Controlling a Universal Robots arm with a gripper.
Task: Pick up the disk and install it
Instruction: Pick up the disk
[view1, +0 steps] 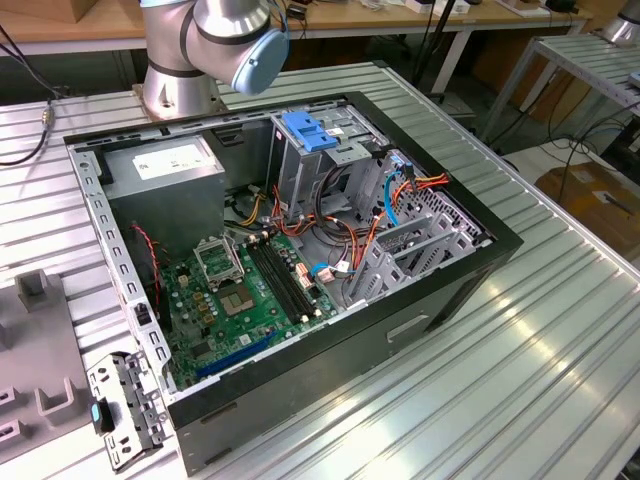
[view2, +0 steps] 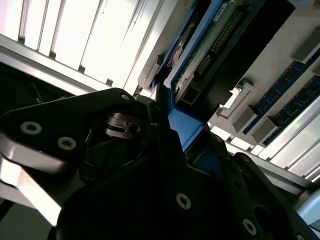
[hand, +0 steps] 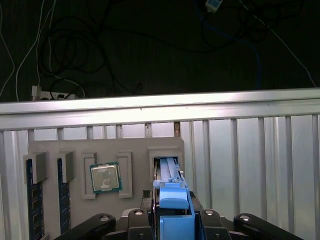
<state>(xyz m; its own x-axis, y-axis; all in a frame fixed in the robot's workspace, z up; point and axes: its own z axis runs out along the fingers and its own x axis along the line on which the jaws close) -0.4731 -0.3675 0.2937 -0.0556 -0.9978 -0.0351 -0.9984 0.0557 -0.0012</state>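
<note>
While the disk (hand: 169, 172) stands edge-on in the grey tray (hand: 80, 147), the end effector (hand: 172, 216) straddles it — clamped tight.

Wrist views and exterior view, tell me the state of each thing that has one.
gripper: shut on disk.
disk: on edge at tray slot, not installed.
case: lying on its side, open.
CPU: seated in tray pocket.
RAM sticks: standing in tray slots.

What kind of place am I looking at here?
Probably a robotics lab or workshop bench: an open computer case lies on a ribbed metal table near the robot arm, with a grey parts tray holding a processor chip.
</note>
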